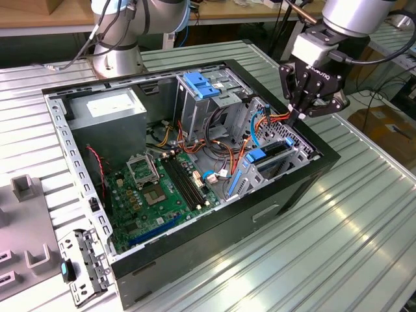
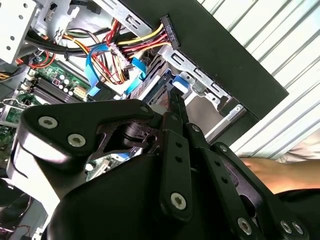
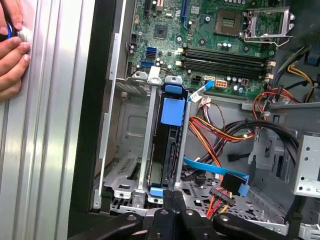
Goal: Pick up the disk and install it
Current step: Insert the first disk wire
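Ribbed aluminium tabletop (image 1: 338,247) carries an open black computer case (image 1: 296,192) lying on its side, with its green motherboard (image 1: 162,188) toward the near left of the exterior view. A grey power-supply box (image 1: 107,107) sits in the case's far left corner, and a metal drive cage with a blue plastic top (image 1: 201,91) stands at the far middle. The disk (image 1: 273,151) stands on its edge in the drive bay along the case's wall on the exterior view's right, between metal rails, with blue plastic at both ends; in the first wrist view it (image 3: 167,145) shows as a dark slab under a blue tab. The gripper (image 1: 300,117) hangs over the far end of that bay with its fingers pressed together and nothing between them. In both wrist views its tip (image 3: 170,196) (image 2: 175,99) is just at the disk's end; whether it touches cannot be told. Orange, yellow and red cables (image 1: 227,146) run beside the bay. A person's hand (image 3: 12,55) rests on the table beside the case.
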Motion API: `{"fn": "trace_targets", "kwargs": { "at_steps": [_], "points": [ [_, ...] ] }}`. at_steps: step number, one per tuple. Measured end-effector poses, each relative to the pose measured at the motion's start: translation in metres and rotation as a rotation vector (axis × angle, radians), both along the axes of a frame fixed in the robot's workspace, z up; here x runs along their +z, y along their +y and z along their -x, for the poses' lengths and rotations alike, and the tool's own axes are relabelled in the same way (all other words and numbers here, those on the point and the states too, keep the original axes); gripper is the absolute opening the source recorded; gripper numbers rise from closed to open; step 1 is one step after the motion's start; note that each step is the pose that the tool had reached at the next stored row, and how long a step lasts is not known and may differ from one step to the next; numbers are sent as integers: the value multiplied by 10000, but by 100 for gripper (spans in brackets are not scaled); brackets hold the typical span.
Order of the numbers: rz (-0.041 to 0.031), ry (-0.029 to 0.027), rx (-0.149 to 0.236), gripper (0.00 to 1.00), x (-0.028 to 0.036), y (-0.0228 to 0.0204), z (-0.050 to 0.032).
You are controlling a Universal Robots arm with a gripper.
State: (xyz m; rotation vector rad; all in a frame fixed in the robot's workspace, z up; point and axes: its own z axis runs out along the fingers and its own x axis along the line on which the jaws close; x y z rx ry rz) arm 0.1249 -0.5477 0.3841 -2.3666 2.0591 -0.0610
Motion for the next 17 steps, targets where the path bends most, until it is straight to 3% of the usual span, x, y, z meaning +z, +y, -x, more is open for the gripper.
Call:
{"fn": "trace_targets", "kwargs": {
  "at_steps": [9, 17],
  "points": [
    [0, 0, 710, 11, 0, 16, -74],
    [1, 0, 1162, 11, -4, 78, -104]
  ]
}}
